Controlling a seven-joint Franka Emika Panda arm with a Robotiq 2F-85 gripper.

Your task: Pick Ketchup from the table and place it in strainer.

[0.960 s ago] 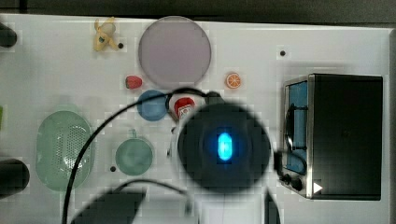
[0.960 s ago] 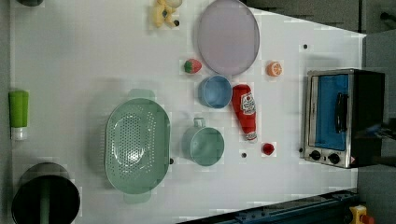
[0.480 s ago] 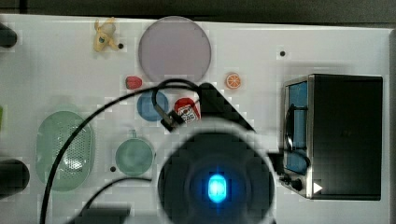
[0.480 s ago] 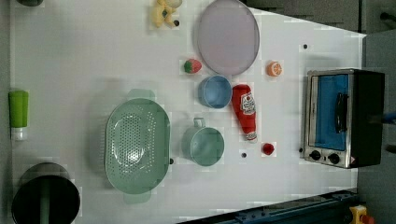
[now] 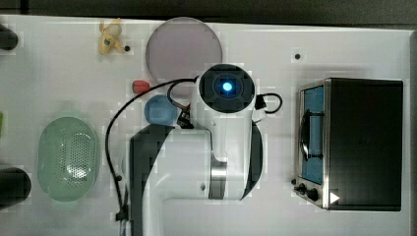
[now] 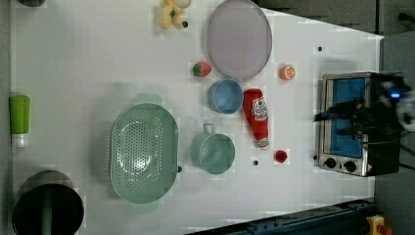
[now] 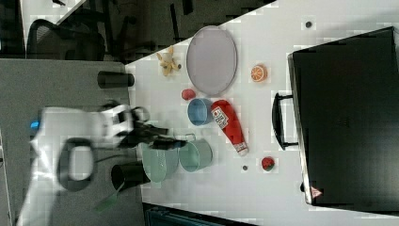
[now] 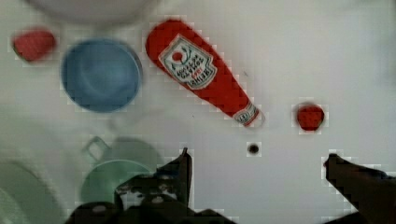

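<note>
Colours on table
Ketchup (image 6: 257, 116) red w/ white label; strainer (image 6: 143, 152) mint green, dotted w/ holes; bowl (image 6: 225, 96) blue.

Blue bowl (image 6: 225, 96) beside strawberry (image 6: 201, 69), below lilac plate (image 6: 239, 38).

I'm seeing even, bright light washing out the white table (image 6: 98, 58), soft shadows pooling around the strainer (image 6: 143, 152), and the arm (image 7: 80, 141) smearing blurry; blocky compression is softening every edge.
</note>
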